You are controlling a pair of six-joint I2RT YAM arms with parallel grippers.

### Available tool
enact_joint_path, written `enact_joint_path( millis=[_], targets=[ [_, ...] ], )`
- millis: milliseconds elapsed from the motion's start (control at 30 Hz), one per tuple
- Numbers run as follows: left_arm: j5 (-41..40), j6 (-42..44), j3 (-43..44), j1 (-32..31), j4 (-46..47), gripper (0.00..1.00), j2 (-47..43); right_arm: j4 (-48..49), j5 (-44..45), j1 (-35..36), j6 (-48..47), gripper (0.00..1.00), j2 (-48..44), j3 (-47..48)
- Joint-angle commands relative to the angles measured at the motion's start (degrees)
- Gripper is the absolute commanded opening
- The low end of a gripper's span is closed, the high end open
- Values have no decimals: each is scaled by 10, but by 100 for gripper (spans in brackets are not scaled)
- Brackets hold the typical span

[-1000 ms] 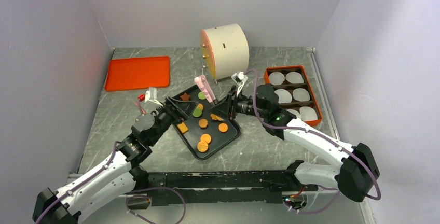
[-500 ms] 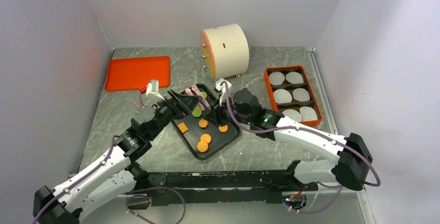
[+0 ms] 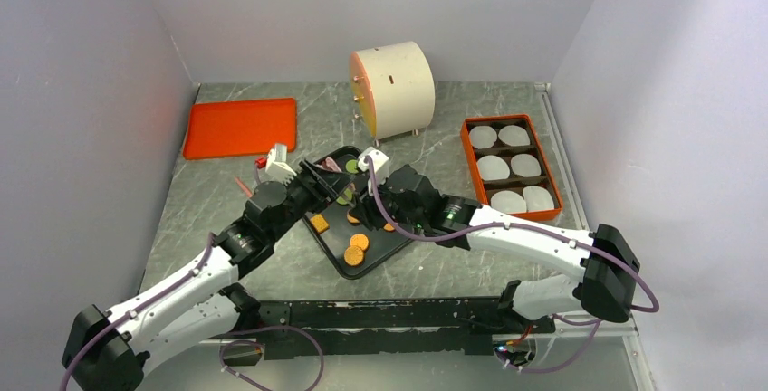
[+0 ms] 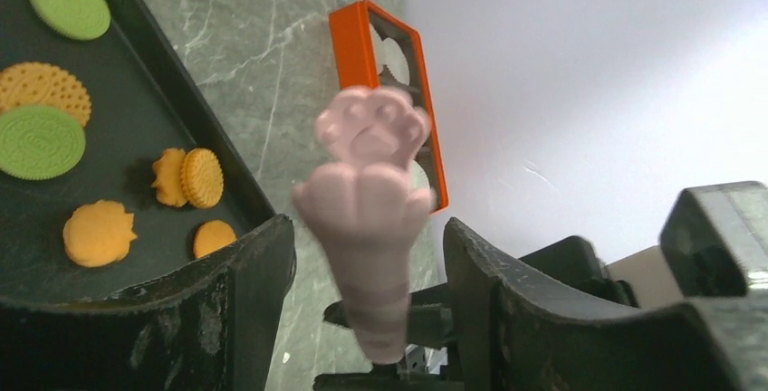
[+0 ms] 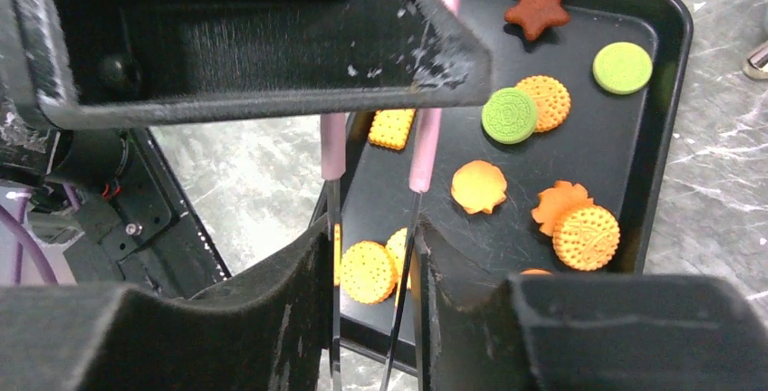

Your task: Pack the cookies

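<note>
Several cookies lie on a black tray (image 3: pixel 348 272): orange rounds (image 3: pixel 360 242), an orange square (image 3: pixel 319 223), green rounds (image 5: pixel 509 115) and a brown star (image 5: pixel 537 9). My right gripper (image 5: pixel 371 255) is shut on the metal arms of pink paw-tipped tongs (image 5: pixel 424 151) above the tray. My left gripper (image 4: pixel 367 309) is open, its fingers (image 4: pixel 240 296) on either side of the tongs' pink paw end (image 4: pixel 371 138) with gaps on both sides. In the top view the two grippers, left (image 3: pixel 317 183) and right (image 3: pixel 367 196), meet over the tray's far part.
An orange box (image 3: pixel 546 166) with white paper liners (image 3: pixel 494 167) stands at the right and also shows in the left wrist view (image 4: pixel 362 42). An orange lid (image 3: pixel 241 127) lies at the far left. A cream cylinder (image 3: pixel 392 90) stands behind the tray.
My right gripper moved left with the tongs, lowering them over the tray. My left gripper stayed nearly in place and now brackets the tongs' pink end.
</note>
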Motion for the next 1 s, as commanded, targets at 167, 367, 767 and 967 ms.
enact_joint_path(
  millis=[167, 367, 767, 967],
  targets=[
    [-20, -48, -43, 2, 46, 67, -33, 10, 37, 4, 2, 35, -2, 33],
    [16, -38, -46, 1, 112, 67, 1, 14, 27, 5, 5, 35, 3, 35],
    [-18, -60, -71, 1, 149, 35, 14, 21, 8, 6, 9, 38, 4, 28],
    [1, -105, -88, 1, 171, 11, 31, 30, 11, 6, 8, 41, -1, 24]
  ],
)
